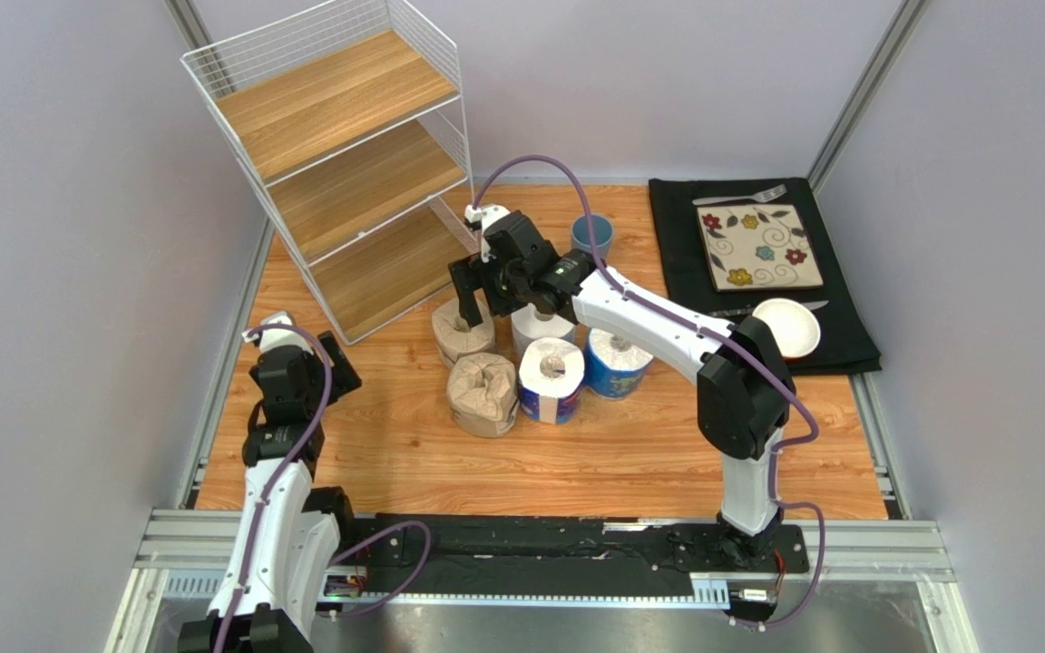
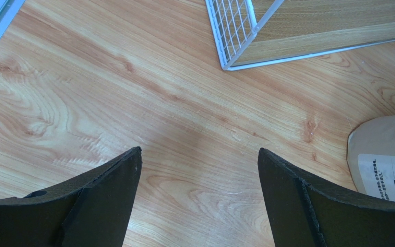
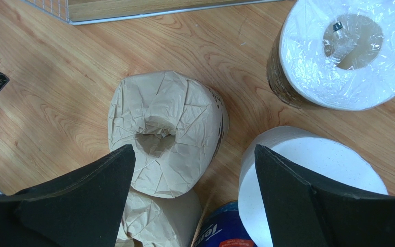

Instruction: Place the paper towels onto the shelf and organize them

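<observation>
The left hand (image 2: 199, 152) hangs spread wide over the desk (image 2: 132, 77). The shelf (image 2: 328, 25) corner lies ahead of it, and a labelled brown roll (image 2: 385, 154) sits off to its right. The right hand (image 3: 194, 149), equally wide, hovers above the rolls. A crumpled brown roll (image 3: 166, 128) lies between its fingers, a plain white roll (image 3: 307, 170) partly beneath one finger, and a plastic-wrapped roll (image 3: 338, 56) ahead of that.

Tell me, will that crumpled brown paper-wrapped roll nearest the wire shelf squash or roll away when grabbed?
Probably squashes slightly: the brown paper-wrapped roll has a loose, creased wrapper and hollow core. It stands on its flat end, so rolling seems unlikely.
</observation>
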Robot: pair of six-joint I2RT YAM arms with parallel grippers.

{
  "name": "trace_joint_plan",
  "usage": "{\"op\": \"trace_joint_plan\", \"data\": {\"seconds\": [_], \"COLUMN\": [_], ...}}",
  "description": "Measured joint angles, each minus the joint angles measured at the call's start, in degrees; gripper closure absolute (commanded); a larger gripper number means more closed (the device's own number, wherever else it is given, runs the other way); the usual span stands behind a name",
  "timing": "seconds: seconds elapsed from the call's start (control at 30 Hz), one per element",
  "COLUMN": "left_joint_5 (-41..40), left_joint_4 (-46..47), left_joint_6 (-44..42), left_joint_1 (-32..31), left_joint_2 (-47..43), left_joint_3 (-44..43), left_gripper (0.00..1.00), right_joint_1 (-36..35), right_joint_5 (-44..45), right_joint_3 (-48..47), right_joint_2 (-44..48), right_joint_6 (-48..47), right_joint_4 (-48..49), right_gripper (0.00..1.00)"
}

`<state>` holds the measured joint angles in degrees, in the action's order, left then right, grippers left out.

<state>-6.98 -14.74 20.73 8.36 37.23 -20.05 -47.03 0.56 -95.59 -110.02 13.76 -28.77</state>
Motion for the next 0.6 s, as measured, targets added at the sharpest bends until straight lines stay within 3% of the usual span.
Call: {"op": "trace_joint_plan", "data": {"seconds": [0.6], "left_joint_5": [0.1], "left_joint_4": [-0.3], "left_joint_6": [0.5], "left_joint_1": [0.0], "left_joint_2": [0.1], "left_joint_3": [0.2], "left_gripper": [0.09], "right_joint_1": [0.0], "right_joint_5": [0.0], "right_joint_3": [-0.1], "right_joint_2": [-2.7], "right_joint_6": [1.8], "right_joint_4": [-1.4], "right_gripper": [0.17]}}
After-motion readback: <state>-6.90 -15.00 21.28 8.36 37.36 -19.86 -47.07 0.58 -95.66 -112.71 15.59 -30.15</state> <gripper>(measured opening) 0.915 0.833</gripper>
